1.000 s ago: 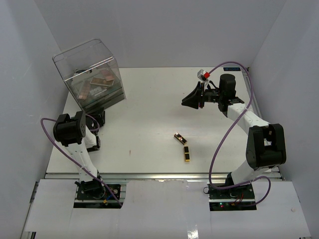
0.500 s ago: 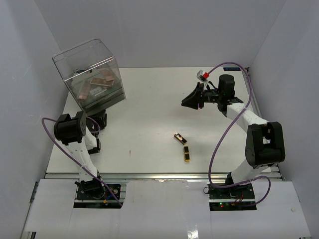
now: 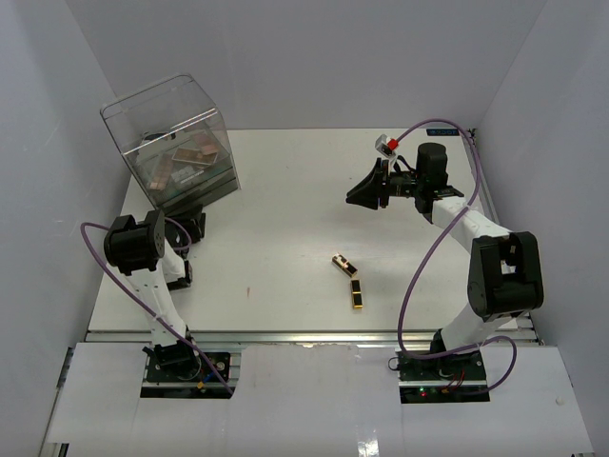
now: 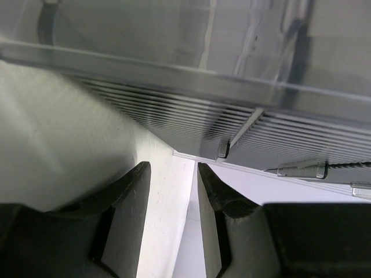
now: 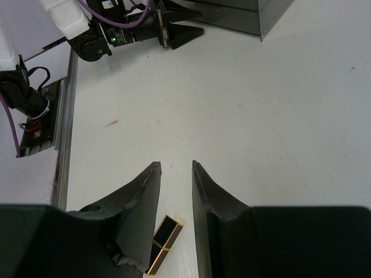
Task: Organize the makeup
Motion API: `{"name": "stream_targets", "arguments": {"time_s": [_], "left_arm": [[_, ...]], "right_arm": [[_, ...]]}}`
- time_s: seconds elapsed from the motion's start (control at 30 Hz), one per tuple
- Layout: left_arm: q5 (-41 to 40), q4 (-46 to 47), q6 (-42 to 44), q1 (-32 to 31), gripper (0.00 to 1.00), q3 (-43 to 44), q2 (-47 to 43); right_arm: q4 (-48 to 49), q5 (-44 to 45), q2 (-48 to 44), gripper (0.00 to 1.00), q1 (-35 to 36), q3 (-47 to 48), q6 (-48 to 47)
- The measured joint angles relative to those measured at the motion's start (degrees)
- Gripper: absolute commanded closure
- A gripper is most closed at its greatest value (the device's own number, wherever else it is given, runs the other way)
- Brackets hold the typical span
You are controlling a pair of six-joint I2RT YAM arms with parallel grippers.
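Top external view, nearest the arm bases: two lipstick tubes, black with gold bands, lie on the white table (image 3: pixel 285 190) right of centre. The nearer lipstick tube (image 3: pixel 356 294) points roughly front to back. The farther lipstick tube (image 3: pixel 343 265) lies slanted, its near end just beside the first tube's far end; I cannot tell whether they touch.

Left of them, the left gripper (image 3: pixel 193 227) sits low at the table's left side, just under the near edge of the clear box (image 3: pixel 166 114). In the left wrist view its fingers (image 4: pixel 130 197) stand apart with only bare table between them, and the ribbed lower side wall of the box shows above and ahead of the tips.

Farther back on the right, the right gripper (image 3: pixel 354 195) hangs above the table, pointing left, well apart from both tubes. Its own camera shows a narrow gap between the jaws with nothing in it, and one tube below the left finger.

At the far left corner the box stands tilted. Inside it lie flat pink-brown palettes (image 3: pixel 200 150), stacked loosely against one another; other contents are too blurred to name.
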Motion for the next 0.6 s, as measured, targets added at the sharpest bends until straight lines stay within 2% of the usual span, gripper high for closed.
{"name": "stream_targets", "arguments": {"time_s": [0.37, 0.6], "left_arm": [[1.2, -0.2, -0.2, 0.0, 0.53, 0.2, 0.2], [2.7, 0.5, -0.2, 0.0, 0.51, -0.3, 0.2]], "right_arm": [[0.0, 0.0, 0.3, 0.66, 0.0, 0.0, 0.0], [0.0, 0.0, 0.4, 0.66, 0.0, 0.0, 0.1]]}}
